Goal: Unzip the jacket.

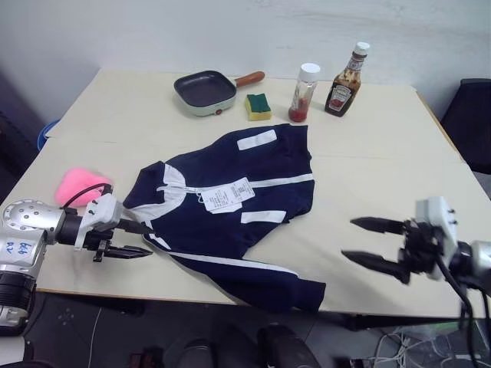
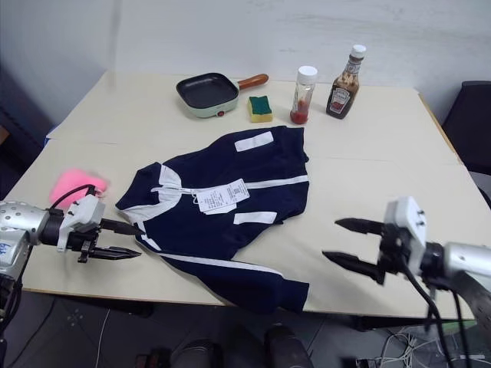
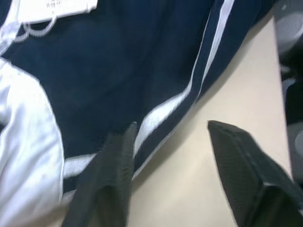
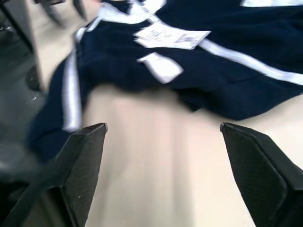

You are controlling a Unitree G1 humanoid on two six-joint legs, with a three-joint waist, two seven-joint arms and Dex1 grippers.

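Both grippers open, empty; your left gripper (image 1: 136,238) nearer, navy white-striped fabric jacket (image 1: 230,211) just right of its fingertips; right gripper (image 1: 370,243) well apart.

Soft navy cloth jacket (image 1: 230,222) with white paper tags (image 1: 226,195), smooth matt table (image 1: 383,153), fuzzy pink plush (image 1: 79,185), glossy sauce bottle (image 1: 345,80)

Pale beige worktop (image 1: 115,115) with a seam line running across its width. Plain white wall (image 1: 230,31) behind it. Dark chair (image 1: 472,115) at the right side. Dark floor (image 1: 77,322) below the near edge, cables (image 1: 391,341) lying there.
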